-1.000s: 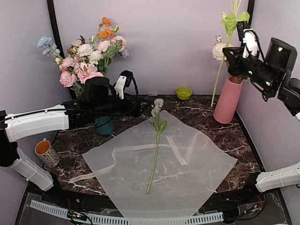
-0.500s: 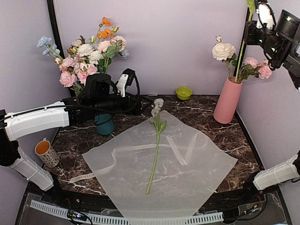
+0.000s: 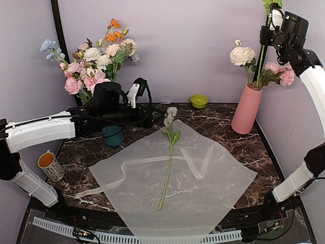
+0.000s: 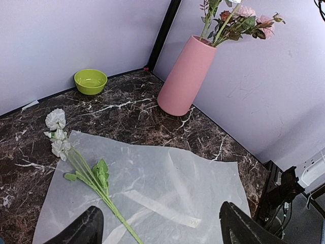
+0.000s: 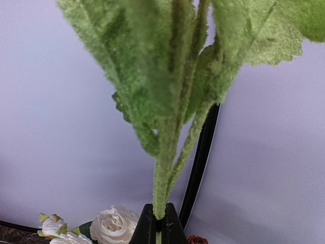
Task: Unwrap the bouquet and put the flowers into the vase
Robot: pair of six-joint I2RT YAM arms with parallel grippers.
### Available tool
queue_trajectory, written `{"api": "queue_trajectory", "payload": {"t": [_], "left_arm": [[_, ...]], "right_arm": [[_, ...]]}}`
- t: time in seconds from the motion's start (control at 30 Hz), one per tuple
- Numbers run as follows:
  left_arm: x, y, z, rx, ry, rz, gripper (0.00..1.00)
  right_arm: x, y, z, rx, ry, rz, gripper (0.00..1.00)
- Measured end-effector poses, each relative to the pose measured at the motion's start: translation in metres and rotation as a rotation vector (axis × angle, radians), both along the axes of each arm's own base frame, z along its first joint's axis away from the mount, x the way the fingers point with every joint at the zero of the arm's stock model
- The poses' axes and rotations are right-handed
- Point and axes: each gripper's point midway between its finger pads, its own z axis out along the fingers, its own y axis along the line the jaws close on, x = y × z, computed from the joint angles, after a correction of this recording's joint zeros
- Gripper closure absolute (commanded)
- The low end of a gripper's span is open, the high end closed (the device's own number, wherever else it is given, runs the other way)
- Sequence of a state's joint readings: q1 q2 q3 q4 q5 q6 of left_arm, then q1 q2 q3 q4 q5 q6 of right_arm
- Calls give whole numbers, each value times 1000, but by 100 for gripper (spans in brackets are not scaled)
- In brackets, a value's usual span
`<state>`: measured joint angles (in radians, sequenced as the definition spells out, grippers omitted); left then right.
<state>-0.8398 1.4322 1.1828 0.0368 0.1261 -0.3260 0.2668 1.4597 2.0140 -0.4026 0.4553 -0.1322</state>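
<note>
Vase: we see the tall salmon-pink vase [image 3: 247,109] standing upright at the far right of the dark marble table [image 3: 223,129], close to the right wall and off the paper.
Flowers in the vase: a white bloom [image 3: 241,55] and a cluster of pink blooms [image 3: 280,74] stand above its mouth on green stems.
Held stem: a thin green stem [image 3: 261,56] rises steeply from the vase mouth up to the right gripper. Fuzzy green leaves [image 5: 167,76] spread out above the fingers. We cannot tell how deep its lower end sits.
Right gripper: it [image 5: 158,226] hangs high over the vase, with its jaws pinched tight on that stem.
Loose flower: one more stem with small white blooms [image 3: 171,115] lies flat on the paper, heads toward the far wall and cut end toward the arm bases. Nothing touches it.
Wrapping paper: the cream translucent sheet [image 3: 203,183] lies unfolded across the middle of the table.
Ribbon: a pale strip [image 3: 90,192] lies on the marble just off the sheet's left corner.
Left gripper: it [image 4: 160,218] hovers over the far-left part of the sheet, near the loose flower's blooms. Its fingers are spread wide with nothing between them.
Green bowl: it [image 3: 199,100] sits at the back of the table, between the loose blooms and the vase.
Teal vase: it [image 3: 112,136] stands behind the left arm and carries the big pink, white, orange and blue arrangement [image 3: 94,63].
Cup: a small patterned cup [image 3: 49,166] stands at the left edge.
</note>
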Motion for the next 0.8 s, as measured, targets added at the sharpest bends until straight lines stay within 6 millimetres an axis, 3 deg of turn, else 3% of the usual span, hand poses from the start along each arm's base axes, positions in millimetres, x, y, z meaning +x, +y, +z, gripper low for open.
{"api": "queue_trajectory", "payload": {"t": [0.33,0.57,0.8], "left_arm": [[-4,5,-21,28,43,4,19],[-5,4,-20,27,43,-1,19],[-4,2,-22,33,43,-9,19]], "right_arm": [[17,-17,-6,77,-32,-6,100],[35,-13,-46,94,36,-1,100],[37,-13,-86,102,107,-2,100]]}}
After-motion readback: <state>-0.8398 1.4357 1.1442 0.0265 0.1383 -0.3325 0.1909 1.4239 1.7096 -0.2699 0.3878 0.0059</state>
